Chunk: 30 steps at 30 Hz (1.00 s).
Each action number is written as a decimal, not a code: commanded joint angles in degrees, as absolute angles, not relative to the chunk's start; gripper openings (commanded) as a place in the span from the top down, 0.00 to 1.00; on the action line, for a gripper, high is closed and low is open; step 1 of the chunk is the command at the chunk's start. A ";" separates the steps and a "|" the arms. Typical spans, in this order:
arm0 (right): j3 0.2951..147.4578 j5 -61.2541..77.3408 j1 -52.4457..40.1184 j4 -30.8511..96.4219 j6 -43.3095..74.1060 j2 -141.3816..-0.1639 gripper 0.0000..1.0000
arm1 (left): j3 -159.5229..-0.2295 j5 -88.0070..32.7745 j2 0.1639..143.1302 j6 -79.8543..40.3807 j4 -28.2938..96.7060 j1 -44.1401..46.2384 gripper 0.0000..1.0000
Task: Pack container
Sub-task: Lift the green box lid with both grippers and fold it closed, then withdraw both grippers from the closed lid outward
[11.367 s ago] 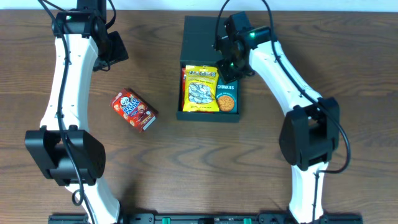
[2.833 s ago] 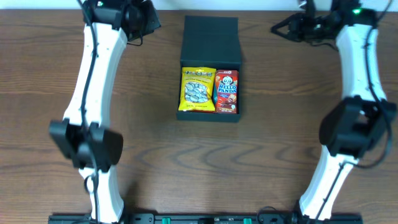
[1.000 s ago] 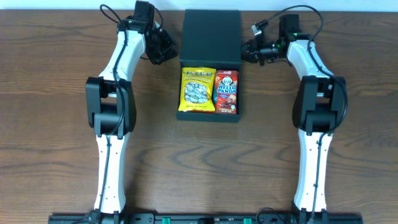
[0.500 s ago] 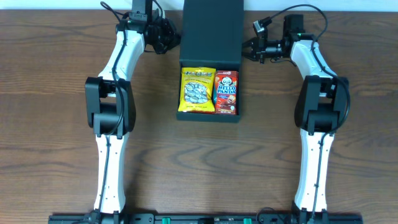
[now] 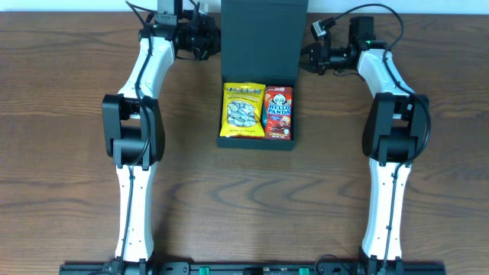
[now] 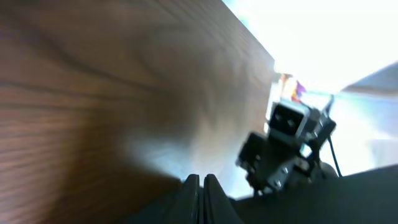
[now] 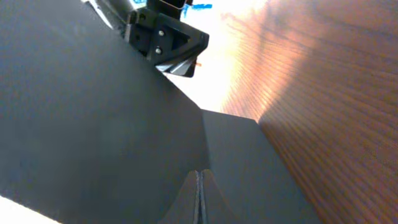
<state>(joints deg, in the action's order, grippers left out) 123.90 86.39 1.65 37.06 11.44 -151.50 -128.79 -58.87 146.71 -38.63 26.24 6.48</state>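
The container (image 5: 256,143) is a dark teal-green box at the table's middle, and its flap lid (image 5: 263,38) stands lifted at the far side. Inside lie a yellow snack bag (image 5: 243,111) and a red Hello Panda box (image 5: 278,113), side by side. My left gripper (image 5: 217,44) is shut, its tips at the lid's left edge. My right gripper (image 5: 303,59) is shut at the lid's right edge. In the left wrist view the shut fingers (image 6: 193,190) meet the dark lid (image 6: 348,199). In the right wrist view the shut fingers (image 7: 193,193) rest against the lid (image 7: 93,124).
Both white arms reach up the table from the near edge, left arm (image 5: 131,137) and right arm (image 5: 390,137), flanking the box. The wood table (image 5: 69,153) ends just behind the lid at the far edge.
Both shut grippers have moved toward the far edge and closer to the lid's sides. The lid has risen from lying flat and now looks larger and wider.
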 commanded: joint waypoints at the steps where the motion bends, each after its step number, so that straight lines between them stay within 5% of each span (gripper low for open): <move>1: 123.85 89.41 1.54 36.07 10.20 -151.85 0.99 | -128.57 -68.05 147.26 -33.63 25.89 6.72 0.94; 11: 123.85 89.41 1.54 33.93 10.20 -151.85 0.99 | -128.57 -81.71 147.26 -24.58 25.91 6.72 0.94; 30: 123.85 86.70 3.07 33.78 11.31 -151.85 0.99 | -128.57 -88.92 147.26 -21.82 25.91 6.72 0.94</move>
